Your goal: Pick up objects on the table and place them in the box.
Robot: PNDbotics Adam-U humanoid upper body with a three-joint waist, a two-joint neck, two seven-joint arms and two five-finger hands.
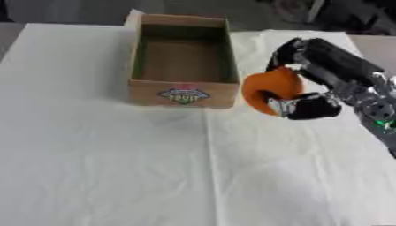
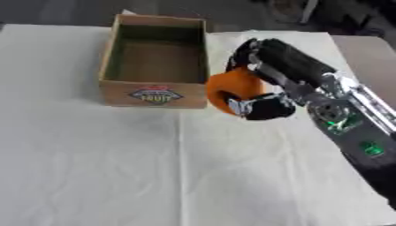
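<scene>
— Our fingers (image 1: pixel 309 108) on the right hand (image 1: pixel 321 70) curl round the round orange fruit-like object (image 1: pixel 267 88), held just beside the open brown cardboard box (image 1: pixel 183 90).

— We'd lift it clear over the near wall, centre, then release. White-clothed worktop (image 1: pixel 108 167) otherwise bare.

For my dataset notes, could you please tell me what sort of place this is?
Probably a lab test bench: a table under a white cloth, one cardboard box, and the right hand holding an orange object.

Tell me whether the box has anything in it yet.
Empty. The box shows only its bare brown floor; the orange object is outside it, beside its right front corner, held in the right hand.
</scene>
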